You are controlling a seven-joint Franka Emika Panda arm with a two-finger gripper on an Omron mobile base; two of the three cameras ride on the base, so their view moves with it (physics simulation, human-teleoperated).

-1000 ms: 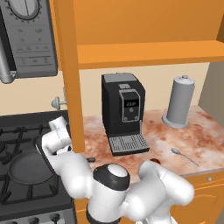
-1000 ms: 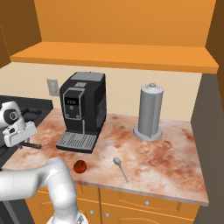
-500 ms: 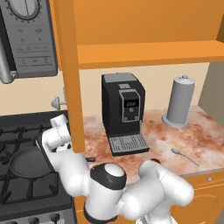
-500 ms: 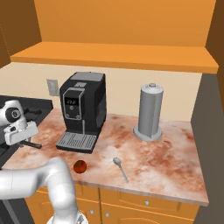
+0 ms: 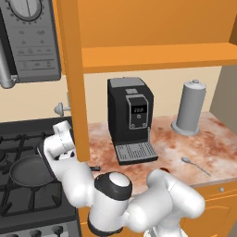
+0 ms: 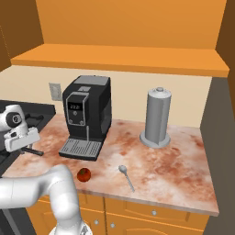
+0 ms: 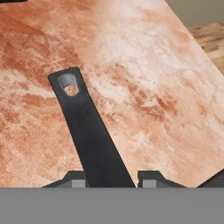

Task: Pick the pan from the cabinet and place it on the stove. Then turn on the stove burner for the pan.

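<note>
Since a second ago we've barely budged: the wrist has crept a touch to the left over the stove point(image 5: 28, 194) edge and the fingers have narrowed a hair around the handle. Everything else sits where it was.

Closest to us, the hand view looks straight down the pan's long black handle, which runs up between the two fingertips point(image 7: 151, 177) with the hanging hole at its far end over the reddish marble counter point(image 7: 144, 87). The gripper point(image 7: 111, 180) is narrowed on the handle; one tip sits right against it, the other has a sliver of gap, so we'd call it holding the pan point(image 5: 30, 170).

From the left base view, the pan rests on the front right grate of the stove, just left of the cabinet point(image 5: 74, 78) side panel, with the wrist right above its rim.

Further back on the counter: a small red tomato point(image 6: 83, 174), a spoon point(image 6: 126, 176), the black coffee machine point(image 6: 87, 117), and a tall grey canister point(image 6: 157, 117) by the wall. The microwave point(image 5: 28, 41) hangs above the stove.
</note>
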